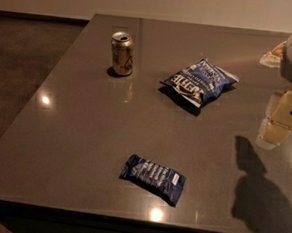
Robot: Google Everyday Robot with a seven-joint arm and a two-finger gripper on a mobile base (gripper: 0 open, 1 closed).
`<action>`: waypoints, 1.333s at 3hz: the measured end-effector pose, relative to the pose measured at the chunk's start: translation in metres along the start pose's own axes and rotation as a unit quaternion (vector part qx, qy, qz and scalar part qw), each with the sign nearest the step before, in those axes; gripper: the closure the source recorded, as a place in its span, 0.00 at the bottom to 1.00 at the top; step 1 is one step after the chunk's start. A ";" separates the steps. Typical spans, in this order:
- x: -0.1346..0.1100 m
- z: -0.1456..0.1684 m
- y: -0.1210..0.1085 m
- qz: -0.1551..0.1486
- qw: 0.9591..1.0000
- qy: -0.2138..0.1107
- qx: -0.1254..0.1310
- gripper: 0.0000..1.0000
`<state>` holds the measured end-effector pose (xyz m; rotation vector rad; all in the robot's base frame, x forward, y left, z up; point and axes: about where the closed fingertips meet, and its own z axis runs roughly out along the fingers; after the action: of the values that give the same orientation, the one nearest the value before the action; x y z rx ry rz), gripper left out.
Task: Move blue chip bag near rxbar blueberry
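The blue chip bag (199, 81), puffy and crinkled with white lettering, lies on the grey table (84, 134) right of centre toward the back. The rxbar blueberry (153, 178), a small flat dark-blue wrapper with a white patch at its right end, lies near the table's front edge, well apart from the bag. My gripper (281, 123), a pale cream part below the white arm, hangs at the right edge of the view. It is above the table, to the right of the bag, and touches neither package.
A gold drink can (122, 53) stands upright at the back left of the table. My gripper's other finger is at the far right, partly hidden by my arm. The arm's shadow (253, 191) falls on the front right. The floor (25, 55) lies left of the table.
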<state>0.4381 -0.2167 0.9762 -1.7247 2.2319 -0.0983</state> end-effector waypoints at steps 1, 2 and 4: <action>0.000 0.000 0.000 0.000 1.000 0.000 0.000 0.00; -0.002 0.001 -0.005 0.012 1.000 0.003 0.003 0.00; -0.023 0.060 -0.075 0.150 0.988 0.013 0.045 0.00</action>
<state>0.5299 -0.2064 0.9428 -1.3313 2.4370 -0.1495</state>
